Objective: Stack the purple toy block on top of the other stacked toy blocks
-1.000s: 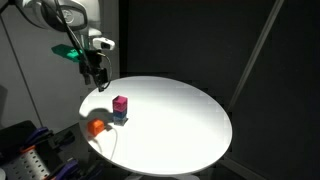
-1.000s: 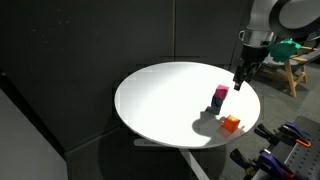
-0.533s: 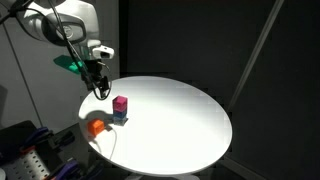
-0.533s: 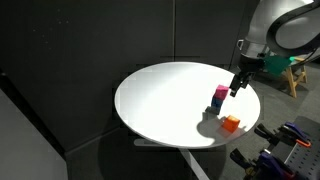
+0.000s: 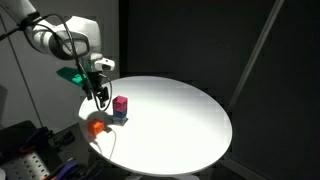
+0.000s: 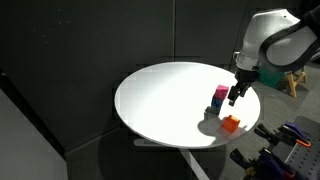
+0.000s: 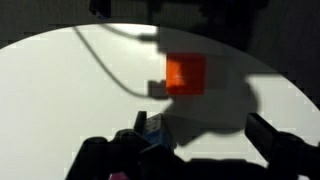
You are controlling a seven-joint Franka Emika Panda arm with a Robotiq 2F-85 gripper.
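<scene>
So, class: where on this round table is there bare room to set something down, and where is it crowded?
Most of the white table is bare, from the pink-on-blue stack across to the opposite rim. It is crowded at one edge, where that stack, the orange block and the gripper cluster.

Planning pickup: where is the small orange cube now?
In an exterior view, the small orange cube lies near the edge of the round white table, beside the magenta-on-blue cube stack.
</scene>
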